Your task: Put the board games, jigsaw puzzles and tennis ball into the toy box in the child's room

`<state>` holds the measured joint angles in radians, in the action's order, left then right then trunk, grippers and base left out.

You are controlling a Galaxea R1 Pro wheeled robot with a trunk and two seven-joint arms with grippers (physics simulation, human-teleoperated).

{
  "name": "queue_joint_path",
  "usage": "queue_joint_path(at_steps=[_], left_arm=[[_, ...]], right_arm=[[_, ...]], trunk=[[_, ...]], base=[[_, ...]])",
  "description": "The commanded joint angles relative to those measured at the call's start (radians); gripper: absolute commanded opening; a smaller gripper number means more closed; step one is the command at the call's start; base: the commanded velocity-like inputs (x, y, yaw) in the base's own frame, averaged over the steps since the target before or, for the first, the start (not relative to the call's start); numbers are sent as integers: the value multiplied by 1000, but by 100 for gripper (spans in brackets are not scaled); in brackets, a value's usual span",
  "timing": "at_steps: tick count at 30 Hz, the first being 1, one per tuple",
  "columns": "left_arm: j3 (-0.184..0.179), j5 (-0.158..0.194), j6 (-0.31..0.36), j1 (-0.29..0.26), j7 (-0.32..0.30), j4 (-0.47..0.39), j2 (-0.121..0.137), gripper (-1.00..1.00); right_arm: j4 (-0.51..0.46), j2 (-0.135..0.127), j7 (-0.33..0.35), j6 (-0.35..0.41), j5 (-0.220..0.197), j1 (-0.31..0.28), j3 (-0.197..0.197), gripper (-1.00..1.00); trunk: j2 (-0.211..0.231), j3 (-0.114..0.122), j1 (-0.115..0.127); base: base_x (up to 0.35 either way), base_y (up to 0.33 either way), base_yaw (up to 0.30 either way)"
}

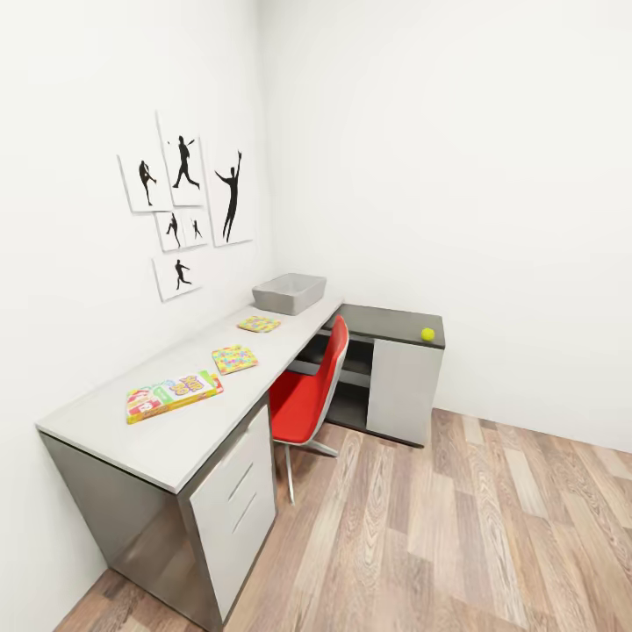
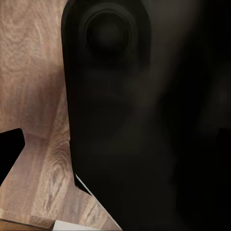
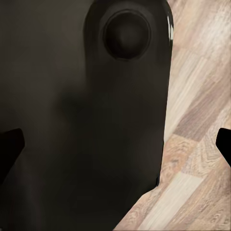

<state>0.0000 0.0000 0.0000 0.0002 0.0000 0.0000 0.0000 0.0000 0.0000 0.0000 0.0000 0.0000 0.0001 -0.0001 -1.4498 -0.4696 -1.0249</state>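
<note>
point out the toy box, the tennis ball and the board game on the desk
toy box (image 1: 290,293), head view, its grey front wall
tennis ball (image 1: 427,333), head view, its middle
board game (image 1: 173,394), head view, its printed cover

Left gripper: dark fingertip (image 2: 9,149) visible at the frame edge of the left wrist view, hanging above the wood plank floor (image 2: 33,72); jaw state not discernible. A dark rounded robot body part (image 2: 144,134) sits close before the camera.

Right gripper: two dark fingertips (image 3: 9,147) at opposite frame edges, set wide apart, above the same floor.
</note>
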Motion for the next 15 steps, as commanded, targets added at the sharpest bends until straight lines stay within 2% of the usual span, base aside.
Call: queue_joint_path(at_steps=[1,8,12,15], left_arm=[[0,0,0,0,0,0,0,100],[2,0,-2,-2,-2,2,-5,100],[2,0,-6,-2,-2,2,-12,100],[4,1,-8,-2,-2,2,-11,100]], right_arm=[[0,0,0,0,0,0,0,100],[2,5,2,2,5,-2,1,100],[-3,26,2,0,4,-2,-2,100],[-4,31,2,0,3,-2,-2,100]], trunk=[[0,0,0],[0,0,0],[0,0,0],[0,0,0]], base=[[0,0,0],[0,0,0],[0,0,0],[0,0,0]])
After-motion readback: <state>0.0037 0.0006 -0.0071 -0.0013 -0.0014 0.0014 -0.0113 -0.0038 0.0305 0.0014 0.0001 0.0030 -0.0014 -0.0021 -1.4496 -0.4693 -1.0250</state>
